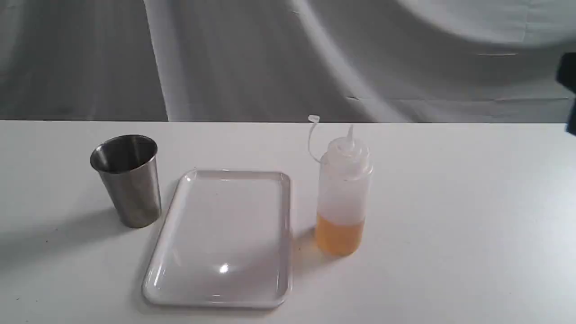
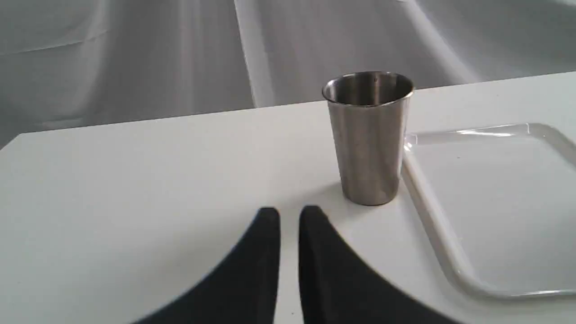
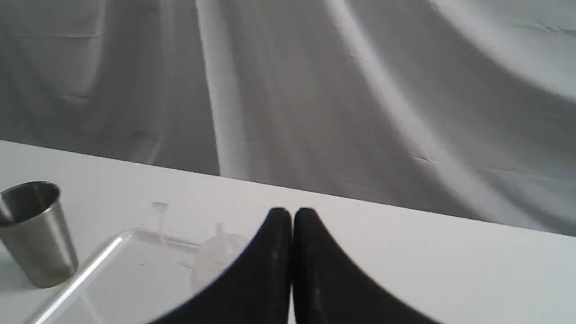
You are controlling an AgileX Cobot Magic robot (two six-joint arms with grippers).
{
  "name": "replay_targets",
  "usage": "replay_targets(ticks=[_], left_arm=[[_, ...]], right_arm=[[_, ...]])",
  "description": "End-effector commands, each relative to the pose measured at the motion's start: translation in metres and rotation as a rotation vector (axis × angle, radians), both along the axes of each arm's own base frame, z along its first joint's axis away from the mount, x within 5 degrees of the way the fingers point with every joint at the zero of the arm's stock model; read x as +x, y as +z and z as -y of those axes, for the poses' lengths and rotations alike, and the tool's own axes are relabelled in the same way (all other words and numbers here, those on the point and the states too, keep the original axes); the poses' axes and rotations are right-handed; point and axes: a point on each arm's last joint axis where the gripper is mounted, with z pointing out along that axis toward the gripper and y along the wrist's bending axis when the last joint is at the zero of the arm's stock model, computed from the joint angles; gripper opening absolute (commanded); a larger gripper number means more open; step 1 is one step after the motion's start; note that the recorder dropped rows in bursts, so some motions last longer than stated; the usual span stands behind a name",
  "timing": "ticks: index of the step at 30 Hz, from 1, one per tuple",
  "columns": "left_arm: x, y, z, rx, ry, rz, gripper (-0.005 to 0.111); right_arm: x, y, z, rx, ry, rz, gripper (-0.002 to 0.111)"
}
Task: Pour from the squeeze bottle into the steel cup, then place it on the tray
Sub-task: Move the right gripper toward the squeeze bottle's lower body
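We take the tray (image 1: pixel 225 216) as our landmark. It lies flat on the white table (image 1: pixel 450 225), glossy and with nothing on it, its long sides running away from the exterior camera.

The squeeze bottle (image 1: pixel 344 198) stands upright on the table just to the right of the tray, close to its right rim but not on it. Amber-orange liquid fills roughly its lower quarter. The nozzle points straight up and is uncapped, and the thin cap strap curls up on the side facing the tray.

The steel cup (image 1: pixel 128 180) stands upright on the table just to the left of the tray, near its far left corner. Its mouth is open upward, and we cannot tell whether anything is inside.

The left gripper (image 2: pixel 290 211) hovers over bare table to the left of the tray, on the near side of the cup and apart from it. Its black fingers are all but closed, with only a thin sliver of table showing between them, and they have hold of nothing.

The right gripper (image 3: pixel 292 211) hangs to the right of the tray, beyond the bottle and apart from it. Its fingers are pressed fully together and grip nothing.

A grey draped cloth (image 1: pixel 270 58) hangs behind the tray's far end
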Motion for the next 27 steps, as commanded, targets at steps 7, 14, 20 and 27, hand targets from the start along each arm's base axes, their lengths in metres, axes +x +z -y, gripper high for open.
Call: replay_targets(ticks=[7, 14, 20, 27], left_arm=[[0.000, -0.001, 0.000, 0.001, -0.001, 0.008, 0.008], [0.000, -0.001, 0.000, 0.001, -0.001, 0.008, 0.008], [0.000, -0.001, 0.000, 0.001, -0.001, 0.008, 0.008], [0.000, -0.001, 0.000, 0.001, -0.001, 0.008, 0.008]], right_arm=[[0.048, -0.035, -0.054, -0.103, 0.223, -0.022, 0.000], [0.063, -0.078, -0.070, -0.061, 0.290, 0.013, 0.000], [0.059, -0.124, -0.067, -0.102, 0.276, -0.071, 0.000], [0.050, -0.168, -0.059, -0.080, 0.231, -0.078, 0.000]])
